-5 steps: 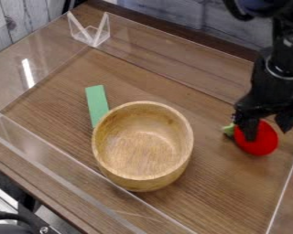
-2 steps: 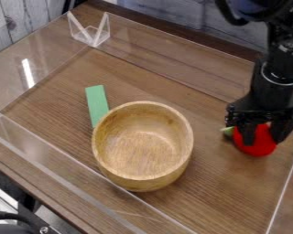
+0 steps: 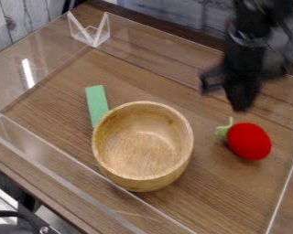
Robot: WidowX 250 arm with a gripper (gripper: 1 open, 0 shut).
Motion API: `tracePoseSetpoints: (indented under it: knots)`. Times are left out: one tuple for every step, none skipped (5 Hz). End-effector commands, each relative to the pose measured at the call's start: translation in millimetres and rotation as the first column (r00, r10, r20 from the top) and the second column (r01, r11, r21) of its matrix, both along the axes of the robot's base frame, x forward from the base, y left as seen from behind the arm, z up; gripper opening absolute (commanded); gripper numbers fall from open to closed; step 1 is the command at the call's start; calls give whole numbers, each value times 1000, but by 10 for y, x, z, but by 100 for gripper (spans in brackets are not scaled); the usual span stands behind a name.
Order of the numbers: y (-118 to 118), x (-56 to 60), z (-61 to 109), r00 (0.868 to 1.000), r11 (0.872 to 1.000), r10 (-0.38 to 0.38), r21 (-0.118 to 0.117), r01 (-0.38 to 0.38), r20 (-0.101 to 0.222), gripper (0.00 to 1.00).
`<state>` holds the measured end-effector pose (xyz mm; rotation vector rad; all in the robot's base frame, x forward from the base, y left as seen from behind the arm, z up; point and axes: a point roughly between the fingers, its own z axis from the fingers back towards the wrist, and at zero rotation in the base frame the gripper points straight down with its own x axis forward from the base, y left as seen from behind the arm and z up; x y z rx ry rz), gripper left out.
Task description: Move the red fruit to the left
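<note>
The red fruit [image 3: 249,142] lies on the wooden table at the right, its small green leaf pointing left. Nothing touches it. My gripper [image 3: 238,102] hangs above and a little left of the fruit, blurred by motion. Its dark fingers look drawn together with nothing between them, and they are clear of the fruit.
A round wooden bowl [image 3: 143,144] stands left of the fruit in the middle of the table. A flat green strip [image 3: 98,103] lies just beyond the bowl's left rim. Clear plastic walls [image 3: 63,178] ring the table, with a clear bracket [image 3: 88,29] at the back left.
The gripper was down around the fruit with its fingers spread. It has now lifted up and to the left, shut, and the fruit stays on the table.
</note>
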<state>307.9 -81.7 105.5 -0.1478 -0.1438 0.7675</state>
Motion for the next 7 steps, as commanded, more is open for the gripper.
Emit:
tracePoseSetpoints:
  knots:
    - [233,19,235,997,999,46,-29,-44,61,0]
    - [149,46,186,993,994,103,-38,-101,55,100]
    - [123,42,146,988,989,145,-38,-143,48,0]
    - [53,-8,20,994,994,103,-36,-102,42,0]
    - [92,-10,10,996,996,73,-54,-70,43,0]
    - [86,8,110,987,986,154,-77,-151,47,0]
    - [68,26,196,972,969,232,-99,-226,47,0]
